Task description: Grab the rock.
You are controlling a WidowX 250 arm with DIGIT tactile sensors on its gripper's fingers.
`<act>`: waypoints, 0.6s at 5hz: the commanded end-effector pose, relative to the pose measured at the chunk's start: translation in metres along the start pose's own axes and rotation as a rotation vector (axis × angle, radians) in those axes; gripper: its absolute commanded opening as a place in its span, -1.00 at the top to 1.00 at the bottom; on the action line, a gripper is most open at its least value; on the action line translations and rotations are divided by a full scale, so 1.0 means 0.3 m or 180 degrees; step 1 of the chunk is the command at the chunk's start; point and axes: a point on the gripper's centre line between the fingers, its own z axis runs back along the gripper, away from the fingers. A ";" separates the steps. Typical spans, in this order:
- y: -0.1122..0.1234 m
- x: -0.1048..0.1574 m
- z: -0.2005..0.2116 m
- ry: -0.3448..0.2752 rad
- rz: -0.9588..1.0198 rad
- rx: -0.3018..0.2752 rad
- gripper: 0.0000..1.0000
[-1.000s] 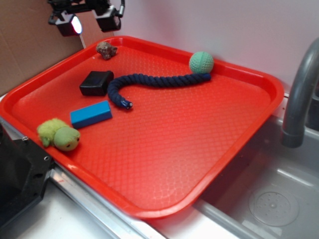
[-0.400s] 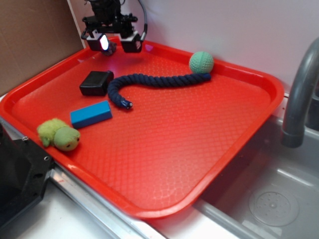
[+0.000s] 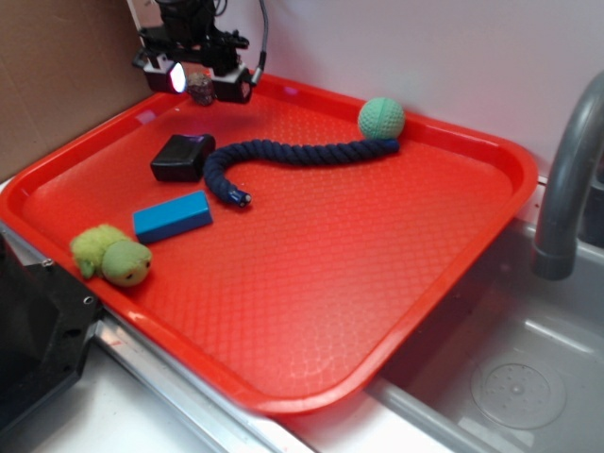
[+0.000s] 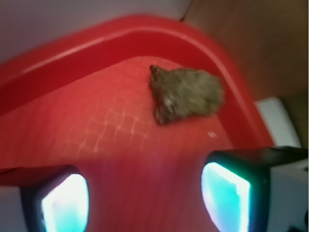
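The rock (image 4: 186, 94) is a lumpy brown-grey stone lying in the far left corner of the red tray (image 3: 453, 283). In the exterior view the rock (image 3: 200, 88) peeks out between the two fingers. My gripper (image 3: 196, 80) hangs open just short of it. In the wrist view my gripper (image 4: 145, 195) has only red tray floor between its glowing pads (image 4: 65, 203), and the rock sits a little ahead of them, slightly right of centre.
A black block (image 3: 182, 157), a dark blue rope (image 3: 283, 154), a green ball (image 3: 380, 118), a blue block (image 3: 172, 216) and a green plush toy (image 3: 110, 255) lie on the tray. Cardboard stands at the left; a sink and faucet (image 3: 571, 179) are at the right.
My gripper came down from above the tray's corner, swung right, then shifted back left, and now hangs just short of the rock. It stays open. Nothing else moved.
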 end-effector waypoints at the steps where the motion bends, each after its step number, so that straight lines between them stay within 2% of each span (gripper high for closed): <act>1: 0.086 0.022 0.047 -0.0365 0.0288 0.0005 -1.00; 2: 0.099 0.055 0.010 -0.0475 0.0344 -0.0013 -1.00; 3: 0.105 0.095 -0.026 -0.0441 0.0294 -0.0061 -1.00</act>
